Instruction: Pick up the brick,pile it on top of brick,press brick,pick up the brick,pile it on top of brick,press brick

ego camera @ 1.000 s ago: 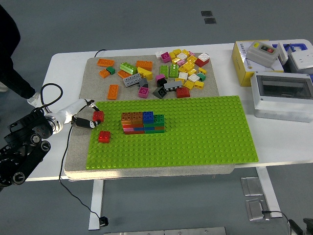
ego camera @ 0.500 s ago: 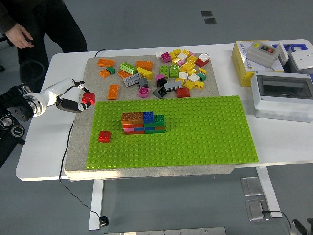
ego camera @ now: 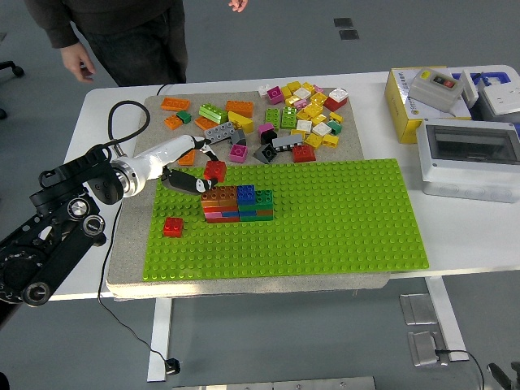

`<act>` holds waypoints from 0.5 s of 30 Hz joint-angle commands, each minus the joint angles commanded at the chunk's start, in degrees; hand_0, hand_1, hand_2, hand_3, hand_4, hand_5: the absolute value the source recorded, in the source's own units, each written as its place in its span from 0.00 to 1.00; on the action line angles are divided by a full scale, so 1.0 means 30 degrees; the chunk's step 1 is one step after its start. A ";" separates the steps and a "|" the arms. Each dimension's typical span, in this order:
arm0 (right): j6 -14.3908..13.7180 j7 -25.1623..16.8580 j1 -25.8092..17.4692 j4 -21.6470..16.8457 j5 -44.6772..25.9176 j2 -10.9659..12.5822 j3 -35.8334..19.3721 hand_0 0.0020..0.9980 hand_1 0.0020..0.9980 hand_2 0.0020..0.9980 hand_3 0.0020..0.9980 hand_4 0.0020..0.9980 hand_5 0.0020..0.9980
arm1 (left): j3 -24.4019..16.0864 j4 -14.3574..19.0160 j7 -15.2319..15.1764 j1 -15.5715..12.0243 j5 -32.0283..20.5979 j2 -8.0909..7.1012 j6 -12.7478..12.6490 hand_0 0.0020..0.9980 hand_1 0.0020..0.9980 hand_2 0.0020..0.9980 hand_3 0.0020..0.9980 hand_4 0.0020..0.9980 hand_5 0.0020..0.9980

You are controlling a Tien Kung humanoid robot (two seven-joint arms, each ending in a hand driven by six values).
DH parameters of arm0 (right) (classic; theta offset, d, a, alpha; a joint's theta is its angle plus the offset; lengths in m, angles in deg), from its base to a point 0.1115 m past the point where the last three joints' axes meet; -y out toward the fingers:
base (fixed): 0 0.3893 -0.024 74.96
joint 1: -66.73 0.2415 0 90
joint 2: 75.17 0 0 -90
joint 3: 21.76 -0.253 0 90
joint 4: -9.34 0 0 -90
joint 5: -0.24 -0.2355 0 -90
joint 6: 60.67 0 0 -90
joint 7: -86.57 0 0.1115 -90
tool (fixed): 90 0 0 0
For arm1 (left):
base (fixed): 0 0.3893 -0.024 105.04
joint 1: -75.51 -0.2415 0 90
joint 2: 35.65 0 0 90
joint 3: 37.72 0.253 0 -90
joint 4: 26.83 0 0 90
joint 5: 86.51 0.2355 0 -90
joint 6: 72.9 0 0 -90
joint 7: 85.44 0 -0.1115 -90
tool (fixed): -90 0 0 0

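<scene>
A: Baseplate [ego camera: 341,219] finish?
B: Green plastic, studded, slight sheen. Loose bricks [ego camera: 305,118]: glossy plastic, assorted colours.
A: Mat [ego camera: 130,236] under it?
B: Grey, matt, looks like felt/cloth w/ rough texture. Table [ego camera: 97,122]: smooth white.
A: Left hand [ego camera: 191,166]?
B: White glossy shell, black fingertips; arm is black, matt.

You see a bright green studded baseplate [ego camera: 325,219] on a grey-beige mat [ego camera: 130,252], all on a white table [ego camera: 97,114]; the left hand [ego camera: 191,166] is white with black fingertips on a black arm, and the brick [ego camera: 215,171] at it is red; the stack [ego camera: 237,204] shows brown, blue, green, pink and orange; a second red brick [ego camera: 172,227] sits alone; the loose pile [ego camera: 301,118] is mostly yellow, white, magenta and orange.
</scene>
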 joint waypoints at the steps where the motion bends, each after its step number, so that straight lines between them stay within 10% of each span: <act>1: -0.0002 0.0001 0.0005 0.0000 -0.0008 -0.0002 0.0027 0.73 0.67 0.67 0.75 0.60 0.99 | 0.0163 -0.0161 -0.0019 0.0089 0.0097 0.0103 -0.0047 0.98 0.99 1.00 0.57 0.56 0.22; 15: -0.0017 -0.0022 -0.0037 0.0000 -0.0124 -0.0043 0.0204 0.73 0.67 0.67 0.75 0.60 0.99 | 0.0799 -0.0491 -0.0102 0.0415 0.0561 0.0463 -0.0298 0.98 0.99 1.00 0.57 0.57 0.23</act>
